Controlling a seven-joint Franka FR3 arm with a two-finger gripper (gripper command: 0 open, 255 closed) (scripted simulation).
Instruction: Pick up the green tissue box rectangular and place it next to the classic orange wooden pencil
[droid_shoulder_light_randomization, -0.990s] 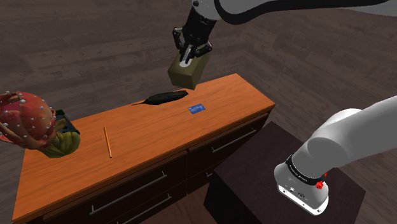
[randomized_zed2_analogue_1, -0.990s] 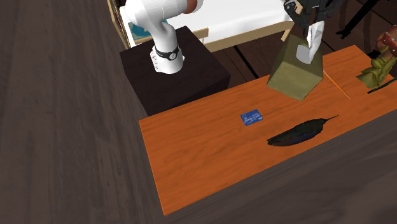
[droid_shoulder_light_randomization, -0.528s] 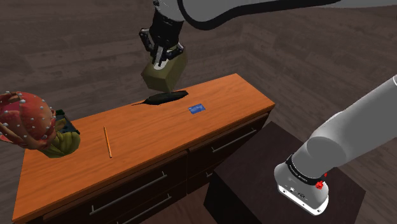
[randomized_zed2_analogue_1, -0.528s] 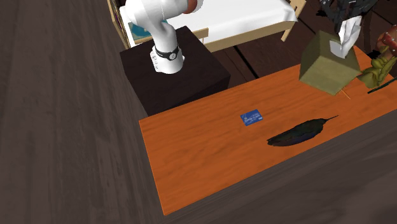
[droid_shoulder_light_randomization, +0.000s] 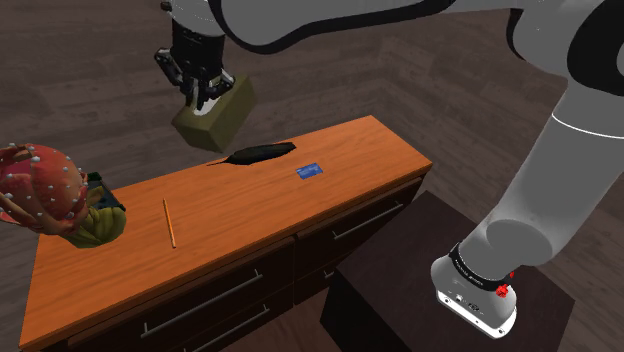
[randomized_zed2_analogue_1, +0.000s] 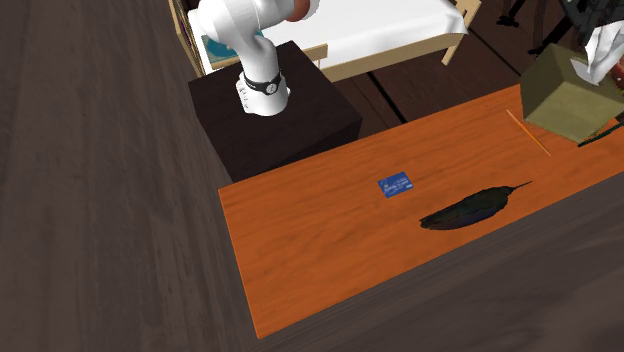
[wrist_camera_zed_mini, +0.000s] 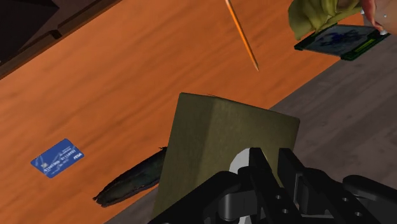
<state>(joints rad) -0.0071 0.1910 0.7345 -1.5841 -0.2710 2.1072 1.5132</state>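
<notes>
At the shoulder view's left end of the wooden dresser (droid_shoulder_light_randomization: 235, 205) stands a round red thing with white dots (droid_shoulder_light_randomization: 38, 187). An olive-yellow lump (droid_shoulder_light_randomization: 100, 227) sits under it. In the wrist view this lump (wrist_camera_zed_mini: 318, 14) rests beside a flat dark green thing (wrist_camera_zed_mini: 340, 41); I cannot tell what the object is.

To the right of it the thin orange pencil (droid_shoulder_light_randomization: 169, 222) lies flat on the dresser top, well apart from the other small things.

Further right, and higher in the picture, the black gripper (droid_shoulder_light_randomization: 203, 95) holds the olive-green tissue box (droid_shoulder_light_randomization: 215, 118) from above. The box hangs tilted in the air above the far edge of the dresser, touching nothing under it. In the shoulder view it is between the pencil and the black feather (droid_shoulder_light_randomization: 255, 154). In the wrist view the gripper (wrist_camera_zed_mini: 272, 160) has its two fingers pressed close together at the top of the tissue box (wrist_camera_zed_mini: 216, 140), pinching it where a white tissue (wrist_camera_zed_mini: 240, 163) comes out. Beyond the box in this view are the pencil (wrist_camera_zed_mini: 242, 35) and the feather (wrist_camera_zed_mini: 130, 184), which is partly hidden behind the box.

Right of the feather a small blue card (droid_shoulder_light_randomization: 310, 171) lies flat on the wood. At the shoulder view's lower right the dark stand (droid_shoulder_light_randomization: 385, 285) carries the base of the white arm (droid_shoulder_light_randomization: 560, 190).

In the second exterior view the tissue box (randomized_zed2_analogue_1: 565, 98) is at the right edge, just beside the pencil (randomized_zed2_analogue_1: 528, 132) in the picture.
</notes>
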